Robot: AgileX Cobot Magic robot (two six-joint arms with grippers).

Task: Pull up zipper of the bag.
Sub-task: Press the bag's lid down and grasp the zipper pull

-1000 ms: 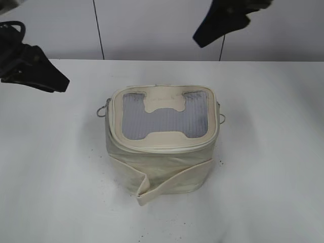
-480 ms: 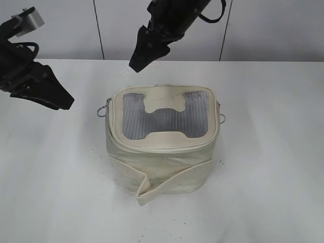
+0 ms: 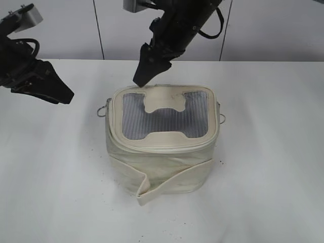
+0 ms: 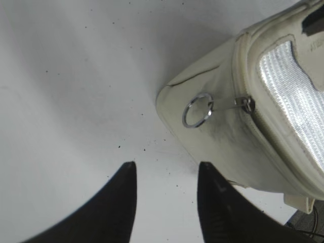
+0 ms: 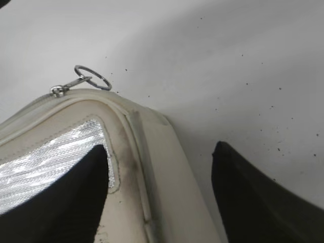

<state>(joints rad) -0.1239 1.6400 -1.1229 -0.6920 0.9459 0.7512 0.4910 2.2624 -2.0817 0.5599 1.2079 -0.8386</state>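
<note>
The bag point(image 3: 162, 139) stands upright mid-table. Its zipper point(image 4: 249, 105) runs round the top panel rim. Expect soft, light leatherette that shifts when tugged. Take the silver ring pull point(image 4: 197, 110) at the left corner. The left gripper point(image 4: 167, 200) hangs apart near it; the right gripper point(image 5: 159, 195), also apart, straddles the rear corner.

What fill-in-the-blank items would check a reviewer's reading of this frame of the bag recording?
1. The left gripper has its jaws ____ and holds nothing.
2. The bag stands on the ____ table.
3. In the left wrist view the zipper pull ends in a metal ____.
4. In the exterior view the right gripper hangs over the bag's ____-left corner.

Missing words: open; white; ring; rear
</note>
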